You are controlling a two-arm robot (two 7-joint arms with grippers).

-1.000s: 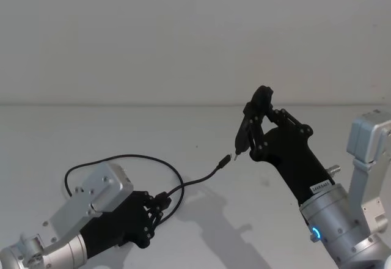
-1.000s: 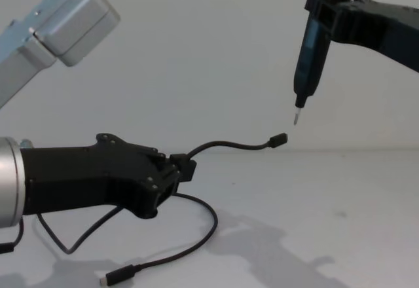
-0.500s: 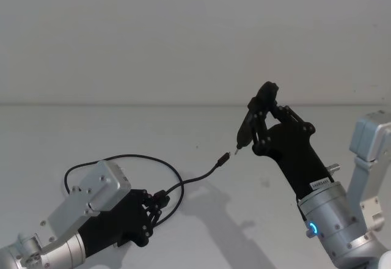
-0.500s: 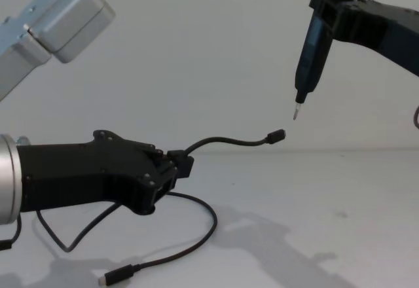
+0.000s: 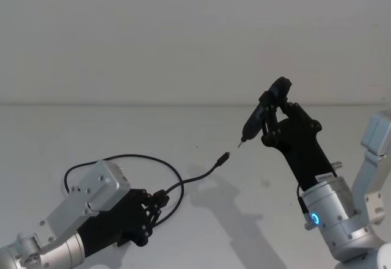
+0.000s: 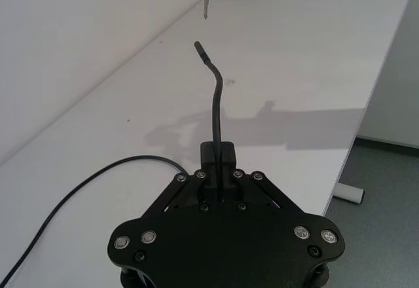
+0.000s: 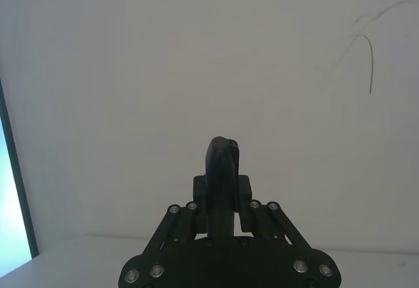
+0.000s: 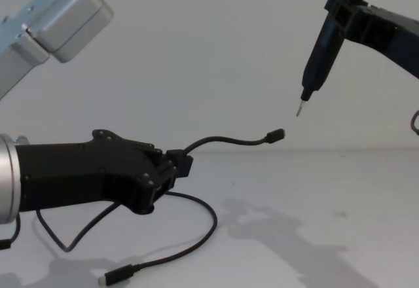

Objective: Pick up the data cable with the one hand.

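Note:
The data cable (image 5: 197,179) is a thin black cable. My left gripper (image 5: 160,198) is shut on it low on the left, a short way behind one plug. That plug (image 5: 225,157) sticks out in the air to the right, seen from the side as plug (image 8: 276,135). The rest of the cable (image 8: 211,229) loops on the white table, and its other plug (image 8: 118,276) lies near the front. In the left wrist view the cable (image 6: 215,105) rises from my left gripper (image 6: 218,156). My right gripper (image 5: 270,115) is raised at the right, shut on a black pen-shaped tool (image 5: 255,121).
The tool's metal tip (image 8: 299,110) hangs a little above and to the right of the raised plug, apart from it. The white table (image 5: 91,128) meets a plain white wall behind. In the left wrist view the table edge (image 6: 383,65) drops to the floor.
My right gripper has moved to the right with the pen tool, so the tip stands farther from the raised plug. My left gripper has kept hold of the cable and barely shifted.

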